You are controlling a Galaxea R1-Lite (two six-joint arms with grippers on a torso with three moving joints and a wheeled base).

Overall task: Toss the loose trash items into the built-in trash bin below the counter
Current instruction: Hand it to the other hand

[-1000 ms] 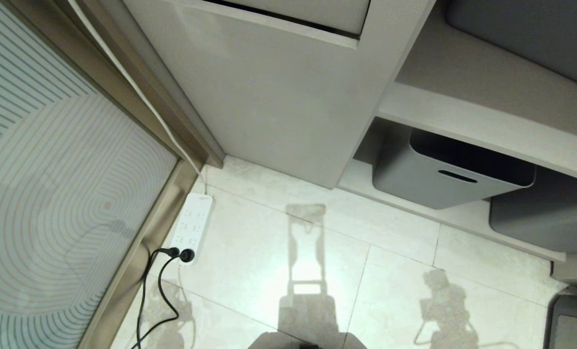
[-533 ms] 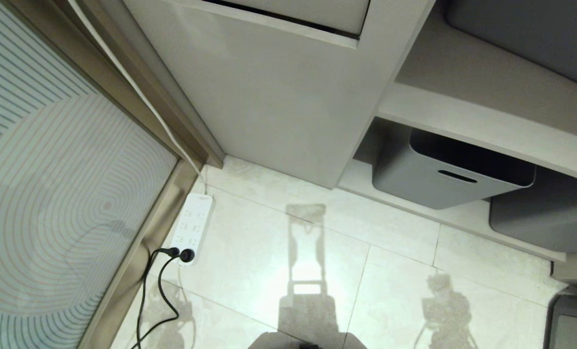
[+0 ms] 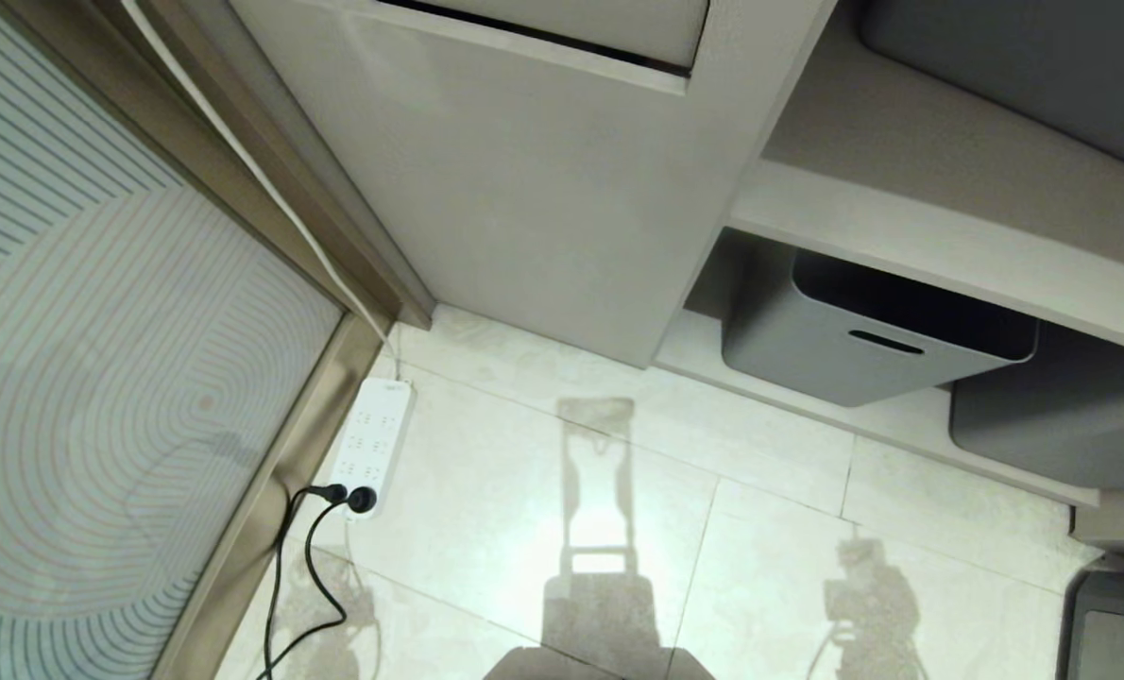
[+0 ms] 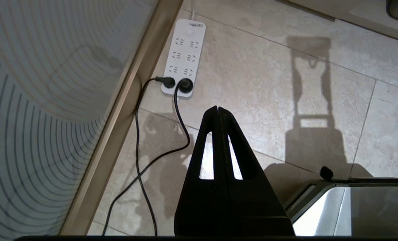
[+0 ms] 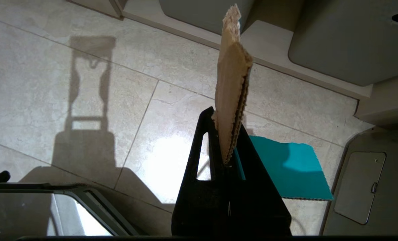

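Above the floor tiles, our right tool (image 5: 226, 134) pinches the tan cardboard piece (image 5: 231, 97); we should keep that grip firm until the flap, left tool (image 4: 218, 113) closed empty.

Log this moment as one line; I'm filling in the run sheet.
left gripper: shut, empty, over floor | right gripper: shut on tan cardboard piece | turquoise piece: by right gripper | bin flap: in view

The head camera is looking steeply down at the tiled floor (image 3: 543, 529) and cabinet front (image 3: 534, 189). Both wrist cameras are peering along their fingers at the floor from closer in. The power strip (image 3: 373, 444) is appearing in head and left views.
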